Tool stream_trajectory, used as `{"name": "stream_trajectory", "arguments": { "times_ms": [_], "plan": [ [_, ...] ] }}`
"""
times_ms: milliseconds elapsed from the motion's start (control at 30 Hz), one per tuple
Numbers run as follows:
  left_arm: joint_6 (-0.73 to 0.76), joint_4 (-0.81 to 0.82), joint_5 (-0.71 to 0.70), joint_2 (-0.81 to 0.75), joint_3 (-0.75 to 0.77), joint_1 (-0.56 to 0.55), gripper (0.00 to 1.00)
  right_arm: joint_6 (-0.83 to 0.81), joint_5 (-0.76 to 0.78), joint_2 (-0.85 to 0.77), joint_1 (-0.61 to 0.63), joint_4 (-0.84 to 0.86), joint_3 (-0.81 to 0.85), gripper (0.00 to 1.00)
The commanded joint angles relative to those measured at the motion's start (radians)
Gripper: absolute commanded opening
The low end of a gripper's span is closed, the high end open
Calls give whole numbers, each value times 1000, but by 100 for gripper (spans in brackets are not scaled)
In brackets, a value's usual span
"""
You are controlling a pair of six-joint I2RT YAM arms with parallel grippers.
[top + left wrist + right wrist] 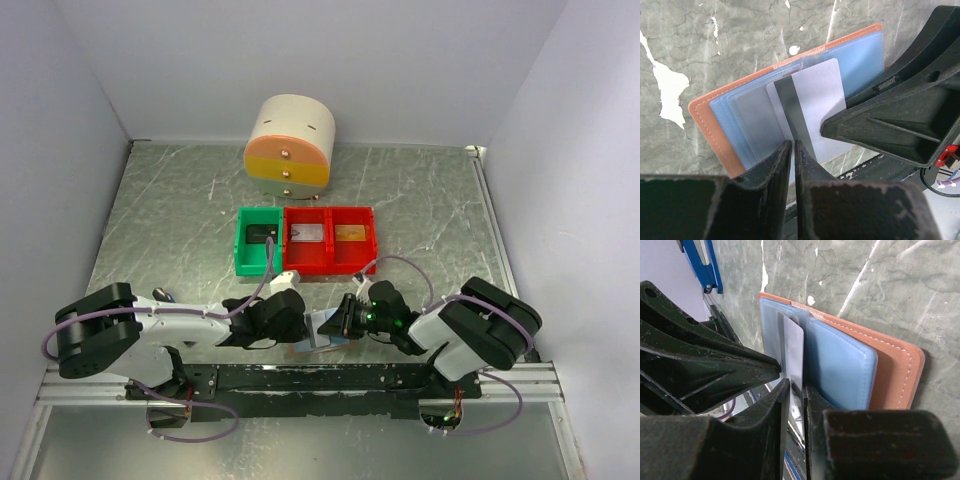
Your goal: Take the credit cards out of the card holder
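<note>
The tan-brown card holder [322, 332] lies at the table's near edge between my two grippers, its pale blue pockets facing up [740, 107]. A silvery credit card [815, 95] with a black stripe sticks partway out of a pocket. My left gripper [792, 142] is shut, its tips against this card by the black stripe. My right gripper [796, 385] is slightly open at the holder's pocket edge [840, 365], right beside the card [794, 347]. Its fingers [890, 125] show in the left wrist view. In the top view the left gripper [298, 326] and the right gripper [347, 318] nearly meet over the holder.
A green bin [244, 242] and a red two-part bin [329, 262], each compartment holding a small item, stand just beyond the grippers. A round cream, yellow and orange drawer unit [290, 145] stands at the back. White walls enclose the marbled table [430, 200].
</note>
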Motion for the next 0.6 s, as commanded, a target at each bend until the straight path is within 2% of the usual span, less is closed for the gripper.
{"name": "stream_trajectory", "arguments": {
  "times_ms": [0,67,167,300,433,567],
  "plan": [
    [10,-73,-28,13,-32,-5,21,23,-36,44,-9,103,-5,15],
    [8,-80,-29,10,-30,-5,21,32,-33,54,-14,119,-12,10],
    [8,-86,-33,2,-31,-5,21,34,-42,54,-26,130,-23,10],
    [7,-80,-32,-5,-35,-5,21,28,-48,37,-44,96,-22,20],
    [9,-86,-34,1,-30,-5,21,33,-43,28,-49,61,-11,22],
    [11,-89,-32,6,-21,-5,21,43,-61,41,-50,85,-5,14]
  ]
}}
